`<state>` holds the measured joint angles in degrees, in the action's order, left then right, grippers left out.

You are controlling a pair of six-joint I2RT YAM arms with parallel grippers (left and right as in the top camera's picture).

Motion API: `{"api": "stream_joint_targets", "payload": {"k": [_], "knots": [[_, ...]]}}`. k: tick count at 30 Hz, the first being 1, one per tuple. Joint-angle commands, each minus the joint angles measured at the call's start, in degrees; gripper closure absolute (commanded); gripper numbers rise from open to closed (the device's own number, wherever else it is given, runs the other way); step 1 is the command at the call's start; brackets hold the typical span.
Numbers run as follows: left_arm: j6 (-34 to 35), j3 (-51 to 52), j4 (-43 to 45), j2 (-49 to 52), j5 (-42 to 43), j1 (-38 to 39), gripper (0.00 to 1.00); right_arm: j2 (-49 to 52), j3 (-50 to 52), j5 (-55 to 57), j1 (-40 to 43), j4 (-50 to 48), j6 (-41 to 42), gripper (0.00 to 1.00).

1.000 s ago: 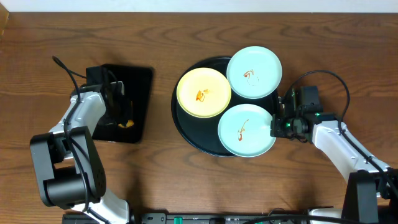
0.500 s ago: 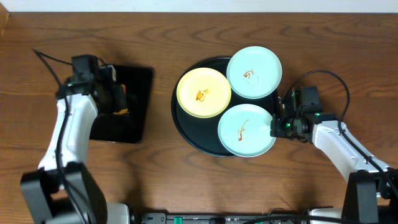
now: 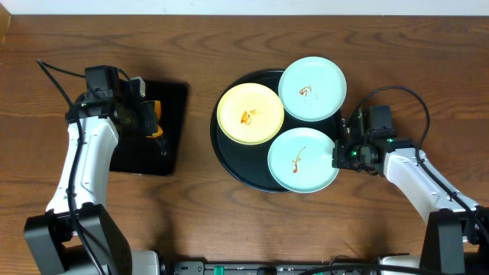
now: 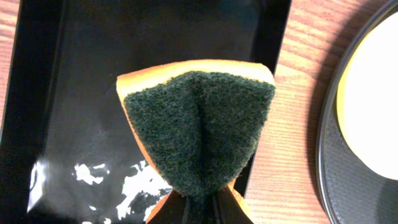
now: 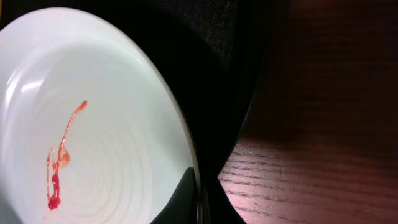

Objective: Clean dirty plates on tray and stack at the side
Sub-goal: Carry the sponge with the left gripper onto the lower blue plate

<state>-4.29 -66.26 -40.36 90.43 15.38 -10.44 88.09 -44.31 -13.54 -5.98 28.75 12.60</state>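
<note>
Clearly, left tool grips sponge, plates well rightward; right tool pinches the nearest plate's rim.

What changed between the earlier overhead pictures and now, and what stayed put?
The left gripper, shut on the sponge, lifted it up over the rectangular black tray. The right gripper stays shut on the near mint plate at its rim. The yellow plate, the far mint plate and the round tray are unmoved.

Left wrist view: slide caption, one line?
Left gripper pinching the folded sponge over the small black tray.
</note>
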Motion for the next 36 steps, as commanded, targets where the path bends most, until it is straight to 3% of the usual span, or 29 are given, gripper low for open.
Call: {"api": "stream_joint_targets", "payload": {"k": [1,8,23,36], "knots": [[0.35,-1.09,0.04,-0.5,1.57,0.63,0.93,0.11,-0.98,0.17,-0.55,0.22,0.68,0.99],[2.38,-6.01,-2.34,-0.63,1.51,9.49,0.94,0.11,-0.98,0.17,-0.55,0.24,0.68,0.99],[13.03,-6.14,10.54,1.55,1.55,38.82,0.93,0.11,-0.98,0.15,-0.55,0.24,0.7,0.99],[18.62,-6.14,15.34,12.37,3.74,50.66,0.93,0.11,-1.01,-0.04,-0.55,0.24,0.7,0.99]]}}
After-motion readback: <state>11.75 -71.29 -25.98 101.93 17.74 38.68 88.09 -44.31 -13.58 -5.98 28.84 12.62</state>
